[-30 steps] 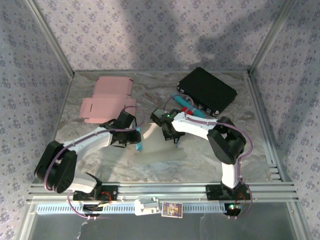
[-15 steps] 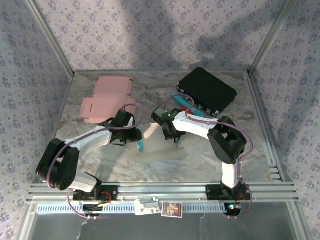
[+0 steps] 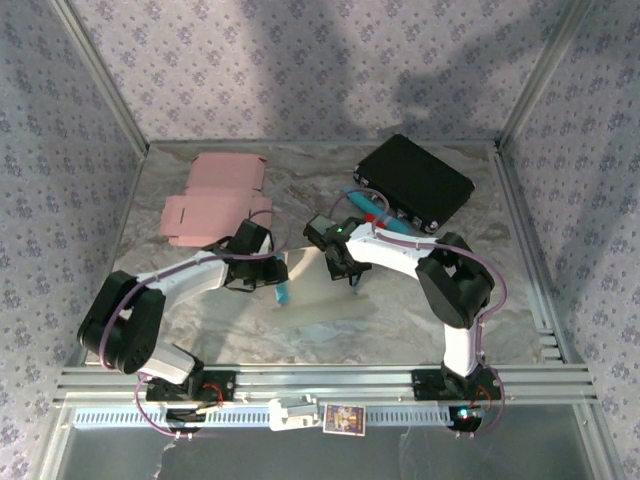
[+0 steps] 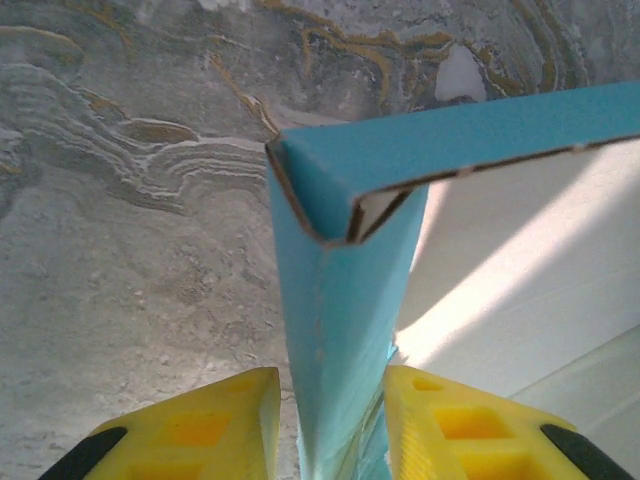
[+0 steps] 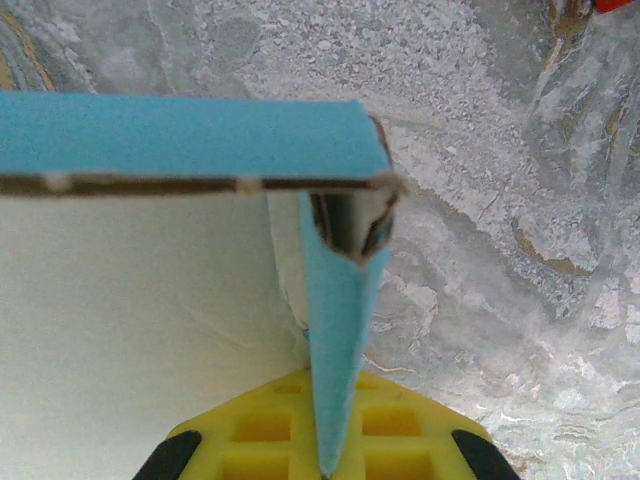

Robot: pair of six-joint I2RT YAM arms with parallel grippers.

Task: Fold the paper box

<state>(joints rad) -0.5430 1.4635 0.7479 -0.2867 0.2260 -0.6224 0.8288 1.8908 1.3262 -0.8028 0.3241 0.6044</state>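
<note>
The paper box [image 3: 316, 291] is blue outside and white inside, and sits mid-table between my two grippers. My left gripper [image 3: 270, 273] is part open around its left side. In the left wrist view its yellow fingers [image 4: 215, 425] flank a doubled blue wall [image 4: 345, 330] that stands upright from a folded corner, and the left gripper [image 4: 332, 425] straddles it low down. My right gripper [image 3: 350, 272] is shut on the box's right side. In the right wrist view a thin blue wall [image 5: 338, 330] runs straight into the closed right gripper [image 5: 336, 445], with white inner card to its left.
A flat pink carton blank [image 3: 215, 200] lies at the back left. A black case [image 3: 415, 182] sits at the back right, with blue and red items [image 3: 372, 206] beside it. Metal rails [image 3: 320, 380] line the near edge, and patterned walls enclose the table.
The left arm's elbow has swung a little to the right and forward. Both grippers and the box have stayed almost in place.
</note>
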